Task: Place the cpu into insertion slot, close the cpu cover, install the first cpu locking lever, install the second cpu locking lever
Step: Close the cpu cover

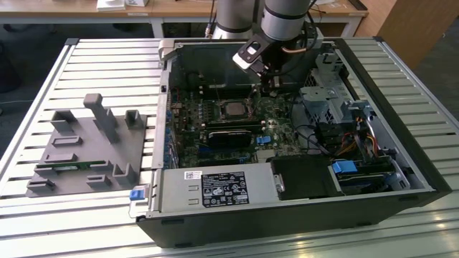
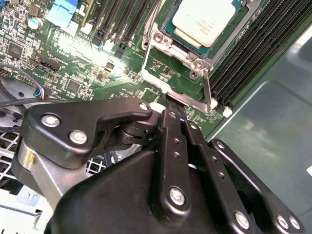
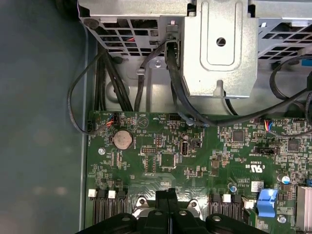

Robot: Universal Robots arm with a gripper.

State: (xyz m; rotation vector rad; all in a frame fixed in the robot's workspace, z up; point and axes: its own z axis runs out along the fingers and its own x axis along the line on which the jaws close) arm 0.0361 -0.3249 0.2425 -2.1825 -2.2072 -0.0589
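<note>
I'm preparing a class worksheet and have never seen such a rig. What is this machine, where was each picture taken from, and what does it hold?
It is one robot arm reaching into an open computer case on a slatted table. The exterior view looks from off the arm; both wrist views ride on it, above the green circuit board. Its black hand is shut, holding nothing visible, beside the cpu, which lies framed by the silvery cpu cover. A grey fixture lies beside the case.

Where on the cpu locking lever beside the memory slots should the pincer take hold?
Grip the locking lever by its bent free end, coming down from above: that tab appears to stick out past the cpu cover, while memory slots crowd the shaft's far side.
</note>
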